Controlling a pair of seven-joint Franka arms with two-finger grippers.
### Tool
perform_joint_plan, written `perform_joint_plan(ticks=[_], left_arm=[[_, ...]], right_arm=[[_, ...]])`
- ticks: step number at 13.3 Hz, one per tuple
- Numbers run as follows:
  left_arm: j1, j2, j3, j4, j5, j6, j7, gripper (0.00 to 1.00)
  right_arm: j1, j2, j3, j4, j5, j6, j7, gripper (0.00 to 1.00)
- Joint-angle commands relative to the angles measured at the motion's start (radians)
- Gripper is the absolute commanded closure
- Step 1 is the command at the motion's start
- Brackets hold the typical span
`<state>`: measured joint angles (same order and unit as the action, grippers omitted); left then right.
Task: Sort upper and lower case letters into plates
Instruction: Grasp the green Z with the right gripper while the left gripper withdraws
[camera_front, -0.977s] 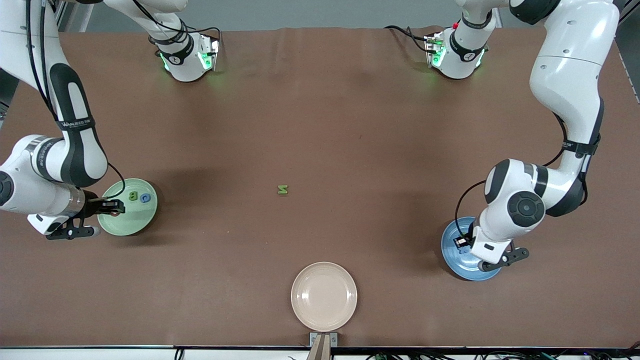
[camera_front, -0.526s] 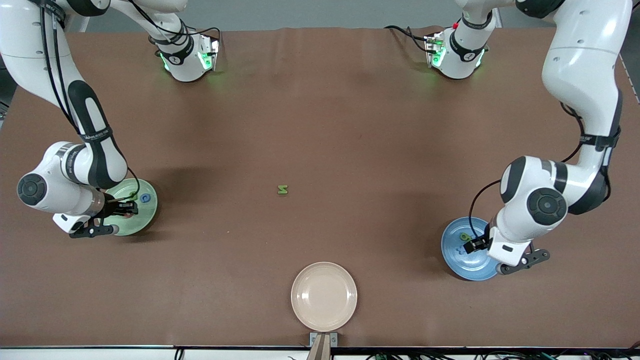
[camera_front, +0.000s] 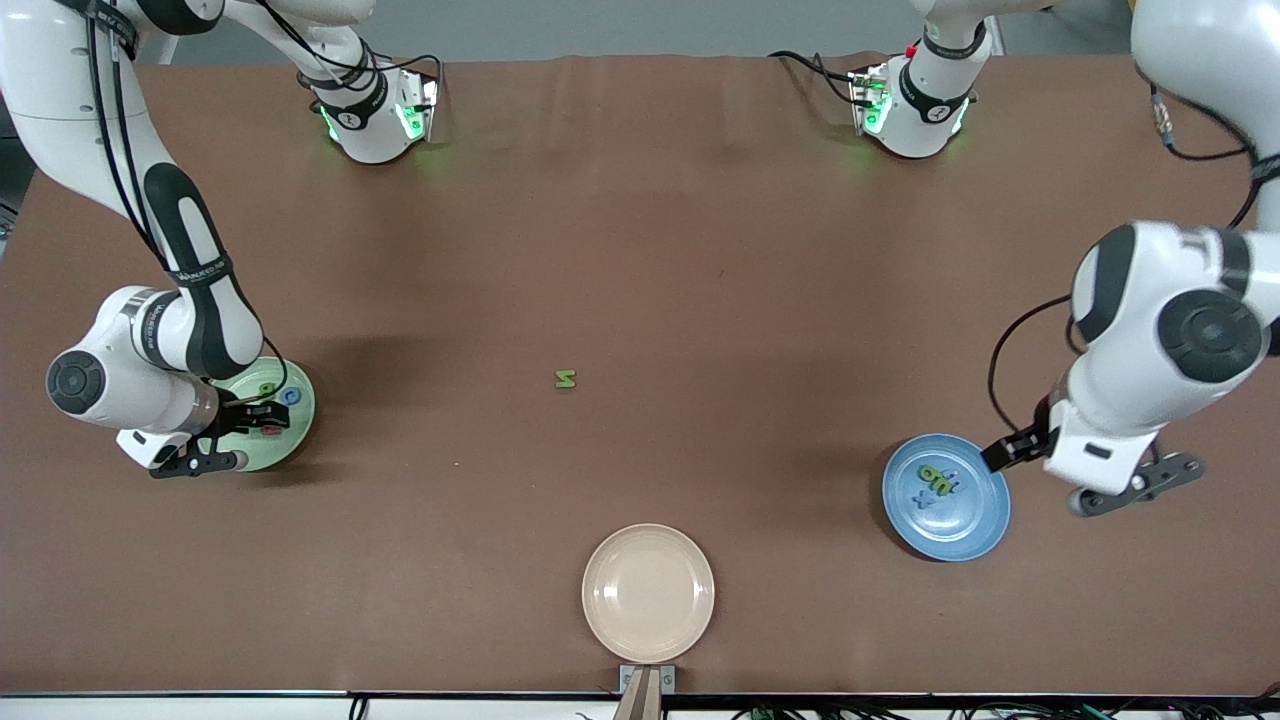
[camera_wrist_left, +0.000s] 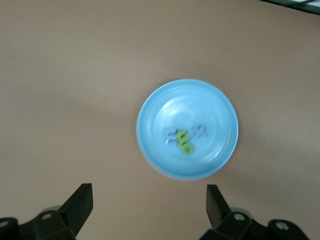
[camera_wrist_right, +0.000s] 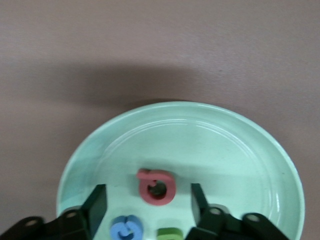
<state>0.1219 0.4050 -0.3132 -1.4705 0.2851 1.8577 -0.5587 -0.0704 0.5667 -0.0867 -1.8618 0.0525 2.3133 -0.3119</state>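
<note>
The mint green plate (camera_front: 298, 432) lies toward the right arm's end of the table. In the right wrist view the plate (camera_wrist_right: 240, 135) holds a red letter (camera_wrist_right: 156, 186), a blue letter (camera_wrist_right: 126, 229) and a green letter (camera_wrist_right: 170, 233). My right gripper (camera_front: 262, 418) (camera_wrist_right: 148, 194) is open low over this plate, its fingers on either side of the red letter. The blue plate (camera_front: 975, 530) (camera_wrist_left: 210, 105) holds yellow-green and blue letters (camera_front: 940, 480) (camera_wrist_left: 185, 140). My left gripper (camera_front: 1005, 452) (camera_wrist_left: 148, 197) is open and empty, raised beside the blue plate. A green letter (camera_front: 566, 379) lies alone mid-table.
A cream-beige plate (camera_front: 648, 592) sits empty at the table edge nearest the front camera. The two arm bases (camera_front: 375, 110) (camera_front: 915, 105) stand at the table edge farthest from that camera.
My left gripper has lifted off the blue plate and moved toward the left arm's end, uncovering the letters. My right gripper has shifted across the green plate, where the red letter now lies.
</note>
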Motion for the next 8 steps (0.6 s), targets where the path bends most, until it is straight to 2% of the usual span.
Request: perform_joint_plan(ticks=[1, 3, 4, 6, 8], left_arm=[[0.027, -0.097, -0.009, 0.008, -0.046, -0.135, 0.124, 0.00], [0.024, -0.098, -0.015, 0.050, -0.047, -0.208, 0.218, 0.00], [0.024, -0.097, -0.017, 0.074, -0.058, -0.245, 0.248, 0.00], [0.022, -0.088, -0.015, 0.123, -0.112, -0.307, 0.252, 0.00], [0.013, -0.087, -0.018, 0.137, -0.118, -0.340, 0.252, 0.00]], right_arm=[[0.084, -0.128, 0.002, -0.017, -0.008, -0.134, 0.142, 0.00], [0.226, -0.194, 0.002, -0.017, -0.019, -0.248, 0.390, 0.00], [0.312, -0.205, 0.002, -0.017, -0.019, -0.261, 0.503, 0.00], [0.452, -0.199, 0.004, -0.016, -0.010, -0.244, 0.710, 0.00], [0.575, -0.191, 0.004, -0.013, -0.007, -0.187, 0.798, 0.00]])
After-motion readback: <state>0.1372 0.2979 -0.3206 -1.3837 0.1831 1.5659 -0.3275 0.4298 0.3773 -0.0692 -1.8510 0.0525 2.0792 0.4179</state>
